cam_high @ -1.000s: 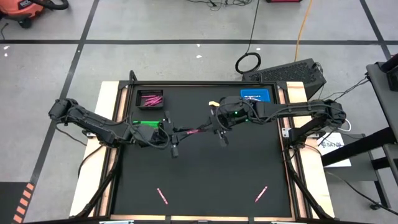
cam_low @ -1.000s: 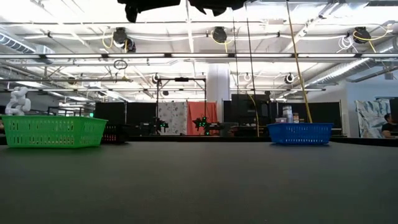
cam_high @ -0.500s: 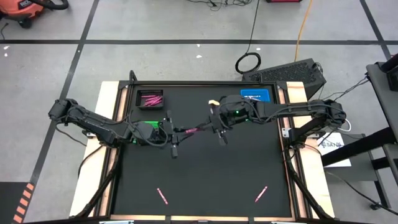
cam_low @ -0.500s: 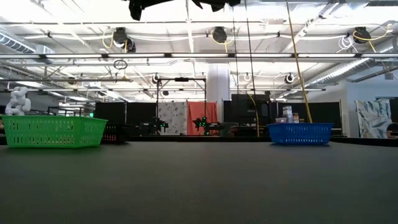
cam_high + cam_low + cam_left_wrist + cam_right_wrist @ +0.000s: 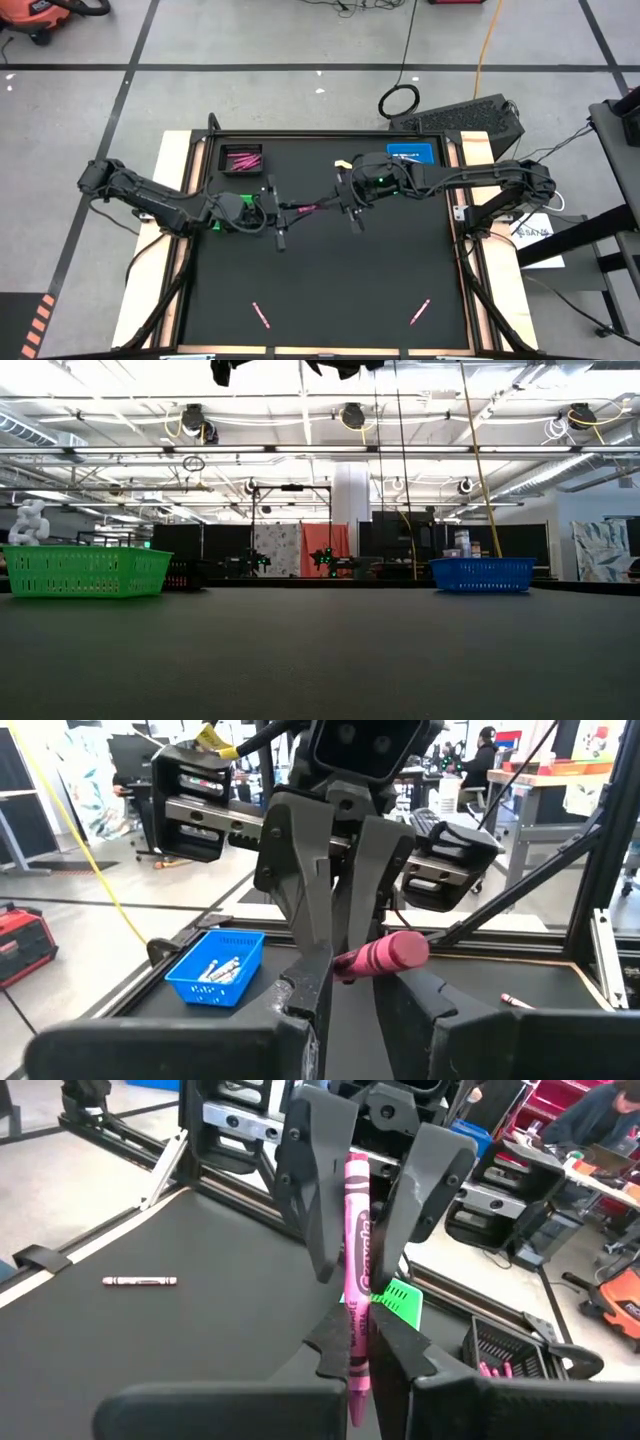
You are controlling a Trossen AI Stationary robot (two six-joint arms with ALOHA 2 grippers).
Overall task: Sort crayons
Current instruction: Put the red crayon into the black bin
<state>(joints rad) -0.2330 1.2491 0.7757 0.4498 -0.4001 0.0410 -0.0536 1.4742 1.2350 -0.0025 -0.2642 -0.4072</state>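
Your right end effector (image 5: 340, 203) grips one pink crayon (image 5: 308, 210), the left end effector (image 5: 280, 212) open around it; two crayons (image 5: 261, 315) wait near the worktop's (image 5: 330, 280) front edge.

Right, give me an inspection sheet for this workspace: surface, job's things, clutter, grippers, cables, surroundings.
Surface: black table, wooden edges.
Job's things: one pink crayon held in the air between the two grippers; two pink crayons lying near the front edge; black tray with pink crayons; blue tray with pale crayons; green tray.
Clutter: nothing seen.
Grippers: right gripper shut on the crayon; left gripper open, fingers either side of the crayon's other end.
Cables: yellow cable and coiled black cable on the floor.
Surroundings: grey floor with taped lines; person at a bench.
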